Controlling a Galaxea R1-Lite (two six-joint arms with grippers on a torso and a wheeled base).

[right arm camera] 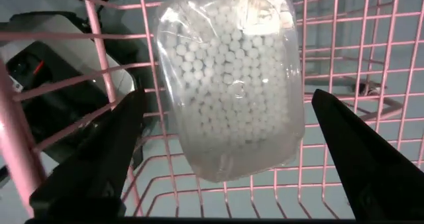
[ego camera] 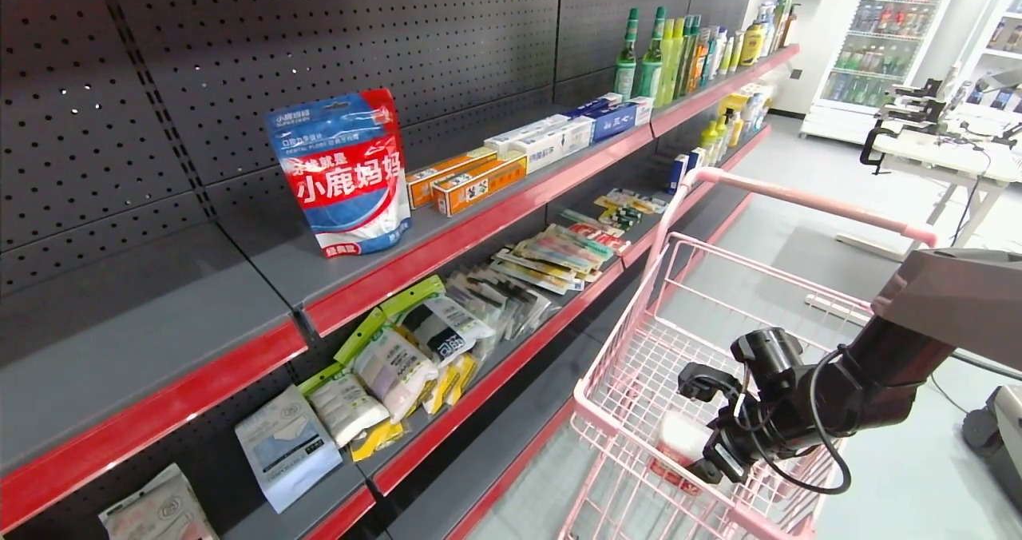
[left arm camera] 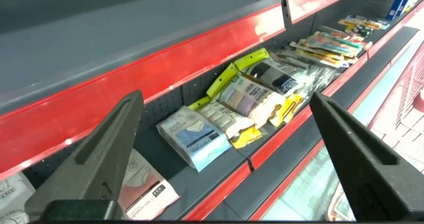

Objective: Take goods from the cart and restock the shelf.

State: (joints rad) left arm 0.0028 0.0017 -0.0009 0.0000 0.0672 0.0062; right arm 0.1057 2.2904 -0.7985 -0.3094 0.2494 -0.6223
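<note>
A clear pack of small white balls [right arm camera: 232, 85] lies on the wire floor of the pink cart [ego camera: 766, 196]; in the head view the pack [ego camera: 675, 438] shows white with a red label. My right gripper [right arm camera: 228, 95] hangs open just over it, one finger [right arm camera: 99, 158] on each side, neither touching. From the head, the right gripper [ego camera: 707, 428] is inside the cart's basket by its near wall. My left gripper [left arm camera: 225, 101] is open and holds nothing, facing the lower shelf [left arm camera: 278, 134] of small packs.
The shelf unit [ego camera: 447, 240] runs along the left, its boards edged in red. A blue and red pouch [ego camera: 343, 172] stands on the upper board beside orange boxes [ego camera: 471, 182]. Bare grey board [ego camera: 120, 324] lies left of the pouch. A table [ego camera: 950, 152] stands far right.
</note>
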